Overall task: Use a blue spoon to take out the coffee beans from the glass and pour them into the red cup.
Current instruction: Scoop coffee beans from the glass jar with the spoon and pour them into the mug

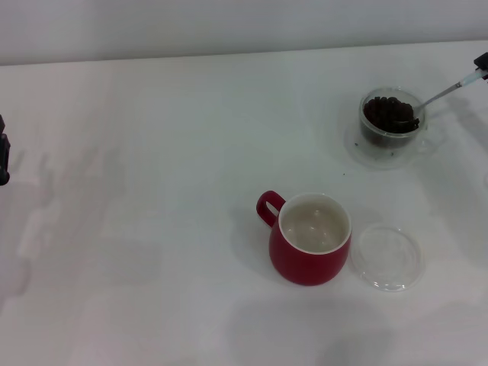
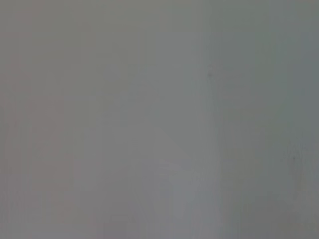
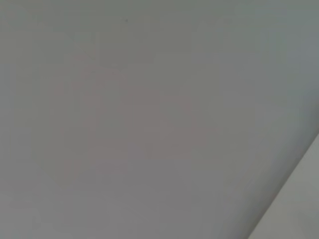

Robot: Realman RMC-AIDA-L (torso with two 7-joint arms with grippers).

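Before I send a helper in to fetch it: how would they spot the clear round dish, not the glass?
Find the red cup near the middle of the white table. The clear round dish lies flat just beside it on the robot's right. Unlike the glass farther back, it is flat and holds no coffee beans.

layout as seen from the head view, referenced to the red cup.

the red cup stands on the table, near its front centre, handle turned to the left and rearward. a flat round dish lies just beside the cup on its right, slightly forward. the glass stands well behind and to the right of the cup, with the coffee beans inside it. the blue spoon has its bowl in the glass among the beans, its handle running up and right to the right gripper at the frame's right edge. the left gripper sits far left of the cup, at the left edge.
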